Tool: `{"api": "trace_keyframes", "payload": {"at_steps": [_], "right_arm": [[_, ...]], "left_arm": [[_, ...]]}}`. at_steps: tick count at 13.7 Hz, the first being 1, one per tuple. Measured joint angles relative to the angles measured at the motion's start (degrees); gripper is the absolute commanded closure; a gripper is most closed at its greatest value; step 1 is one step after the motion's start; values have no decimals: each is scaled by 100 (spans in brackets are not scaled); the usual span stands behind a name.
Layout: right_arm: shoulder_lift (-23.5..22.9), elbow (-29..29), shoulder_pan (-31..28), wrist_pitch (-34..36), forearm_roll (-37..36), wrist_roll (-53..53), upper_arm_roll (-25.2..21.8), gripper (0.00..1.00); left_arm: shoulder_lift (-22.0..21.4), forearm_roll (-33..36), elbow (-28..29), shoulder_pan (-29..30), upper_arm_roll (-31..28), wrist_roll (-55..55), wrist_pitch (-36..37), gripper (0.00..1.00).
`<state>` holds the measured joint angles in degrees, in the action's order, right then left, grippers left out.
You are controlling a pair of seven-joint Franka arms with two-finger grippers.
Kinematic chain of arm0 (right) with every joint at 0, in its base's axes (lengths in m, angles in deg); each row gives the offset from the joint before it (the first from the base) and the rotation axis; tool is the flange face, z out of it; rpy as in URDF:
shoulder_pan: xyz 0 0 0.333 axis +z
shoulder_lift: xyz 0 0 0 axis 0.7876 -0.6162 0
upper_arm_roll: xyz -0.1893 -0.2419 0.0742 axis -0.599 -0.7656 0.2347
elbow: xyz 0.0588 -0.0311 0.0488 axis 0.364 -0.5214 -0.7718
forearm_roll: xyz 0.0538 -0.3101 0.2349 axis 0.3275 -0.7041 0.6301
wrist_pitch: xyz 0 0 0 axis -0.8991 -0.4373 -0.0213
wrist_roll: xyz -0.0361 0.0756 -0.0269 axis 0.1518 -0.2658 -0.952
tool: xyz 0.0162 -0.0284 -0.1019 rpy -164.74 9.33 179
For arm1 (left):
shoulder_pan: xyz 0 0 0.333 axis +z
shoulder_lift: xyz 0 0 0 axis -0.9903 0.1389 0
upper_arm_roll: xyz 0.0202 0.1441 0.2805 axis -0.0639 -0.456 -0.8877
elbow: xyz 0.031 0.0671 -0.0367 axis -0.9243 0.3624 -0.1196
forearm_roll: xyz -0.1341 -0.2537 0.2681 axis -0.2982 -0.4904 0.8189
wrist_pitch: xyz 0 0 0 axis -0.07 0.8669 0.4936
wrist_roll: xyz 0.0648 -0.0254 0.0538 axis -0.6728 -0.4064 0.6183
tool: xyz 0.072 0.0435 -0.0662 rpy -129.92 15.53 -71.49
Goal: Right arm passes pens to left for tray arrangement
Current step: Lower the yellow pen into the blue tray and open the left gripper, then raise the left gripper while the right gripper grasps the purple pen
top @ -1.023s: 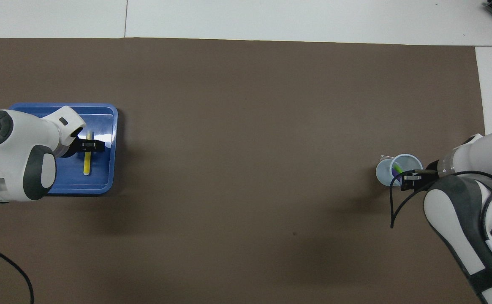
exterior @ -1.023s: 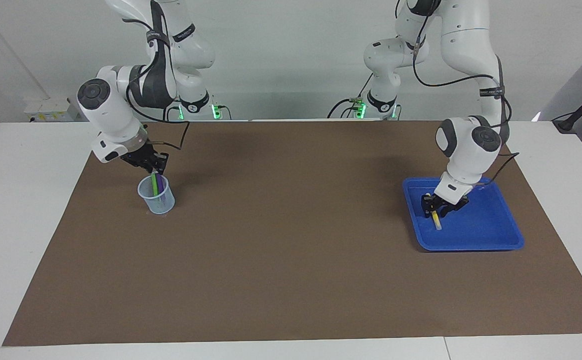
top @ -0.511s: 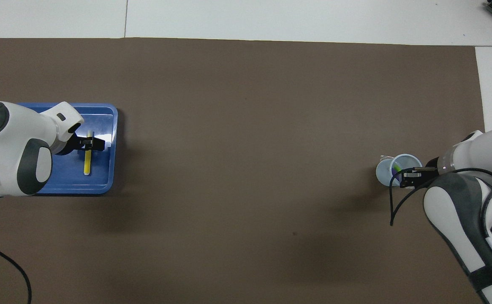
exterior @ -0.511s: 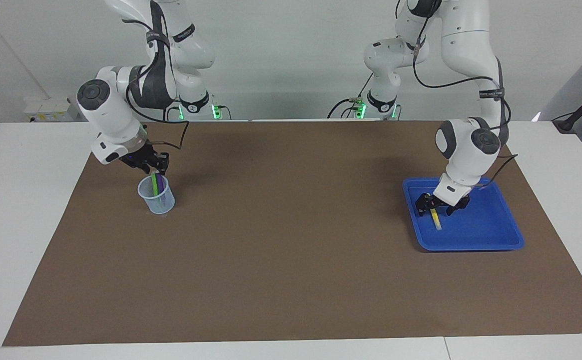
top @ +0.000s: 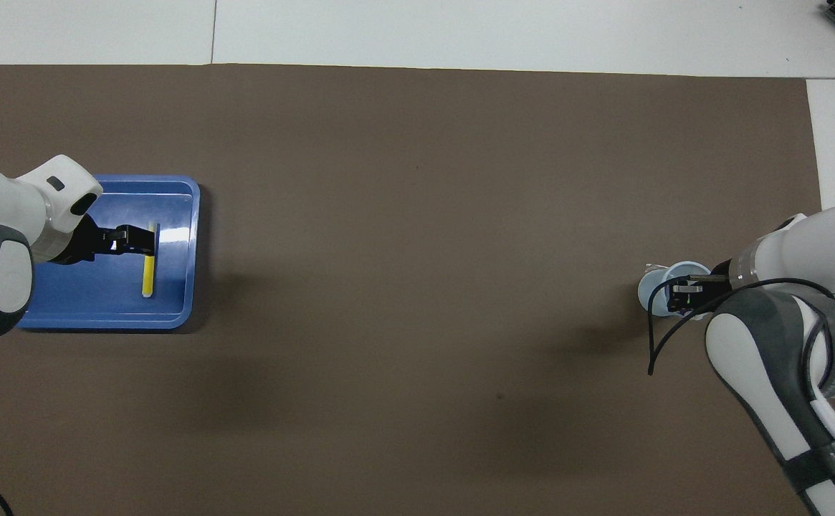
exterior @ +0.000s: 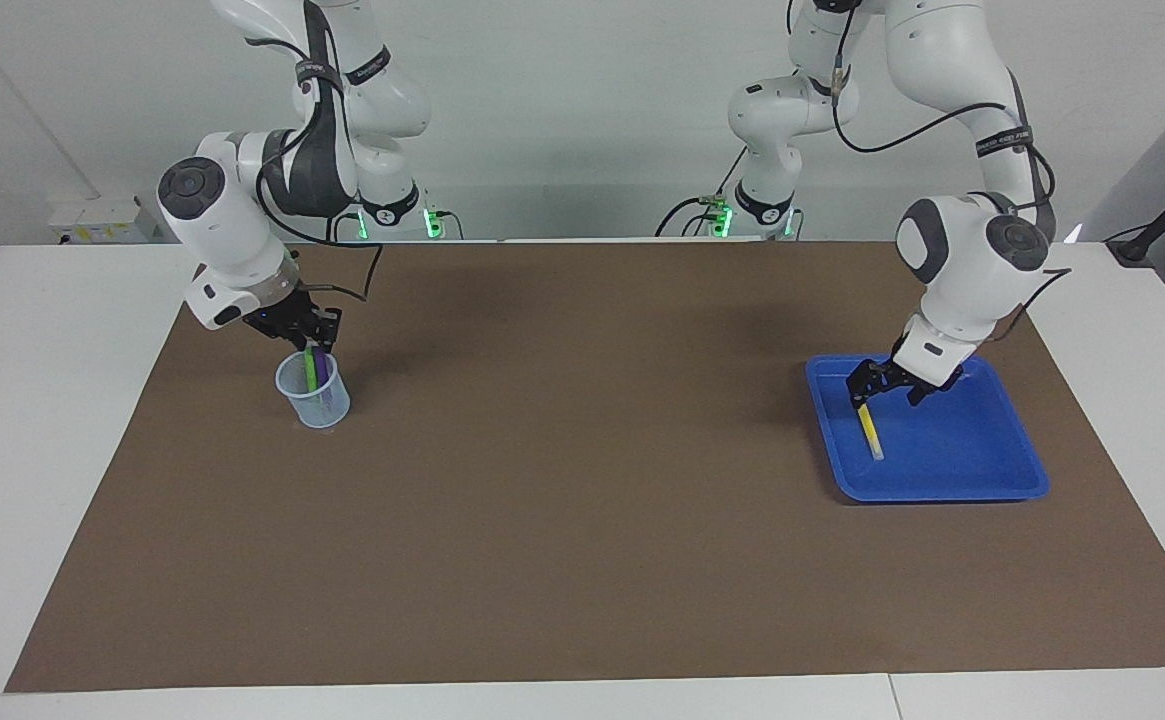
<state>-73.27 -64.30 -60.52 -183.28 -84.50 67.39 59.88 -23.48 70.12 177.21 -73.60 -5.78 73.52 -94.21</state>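
Two white arms over bench [exterior: 582, 690] with brown mat [exterior: 582, 480]. Blue tray [exterior: 992, 470] at left arm's end; yellow pen [exterior: 871, 433] lies flat inside, near tray edge facing bench middle. Pale cup [exterior: 314, 392] at right arm's end, green pen [exterior: 309, 369] and purple pen [exterior: 319, 371] upright inside. Left tool [exterior: 886, 392] raised over tray above yellow pen's end, fingers spread, holding nothing. Right tool [exterior: 306, 331] at pen tops over cup; grip state unclear.

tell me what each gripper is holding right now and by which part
The left gripper is open over the tray, holding nothing; the yellow pen lies in it. The right gripper is at the pens' tops in the cup; a grip cannot be told.
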Motion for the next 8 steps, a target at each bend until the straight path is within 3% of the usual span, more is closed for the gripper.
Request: {"api": "trace_keyframes", "payload": {"at_steps": [3, 8], "right_arm": [[-14, -8, 17, -1, 0, 9, 5, 60], [-17, -25, -8, 44, 0, -21, -15, 57]], "left_arm": [[-431, -339, -37, -112, 76, 733, 621, 0], [-1073, -1059, -51, -617, 134, 2672, 1062, 0]]}}
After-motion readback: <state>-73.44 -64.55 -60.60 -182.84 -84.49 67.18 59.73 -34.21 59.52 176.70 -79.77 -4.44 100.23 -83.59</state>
